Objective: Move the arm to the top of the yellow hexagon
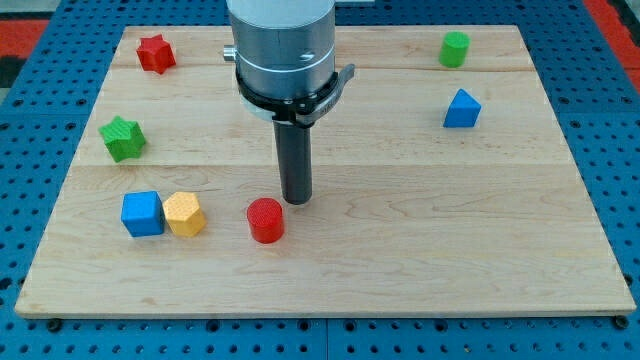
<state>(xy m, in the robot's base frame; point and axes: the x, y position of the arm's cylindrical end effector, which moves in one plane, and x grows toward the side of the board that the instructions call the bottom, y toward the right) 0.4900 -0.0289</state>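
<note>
No readable text, labels, brands, numbers or signs anywhere.

A wide silver-grey cylinder [281, 35] forms the arm's end. Below it a black clamp ring [290, 95] grips a straight dark rod [295, 160]. My tip [296, 201] is blunt and round.

One camera only | set high at the board's 6 o'clock edge, looking down and toward 12 o'clock | near enough that the wooden board [420, 240] fills the frame, all four edges showing | arm housing [282, 40] cropped at 12 o'clock
</note>
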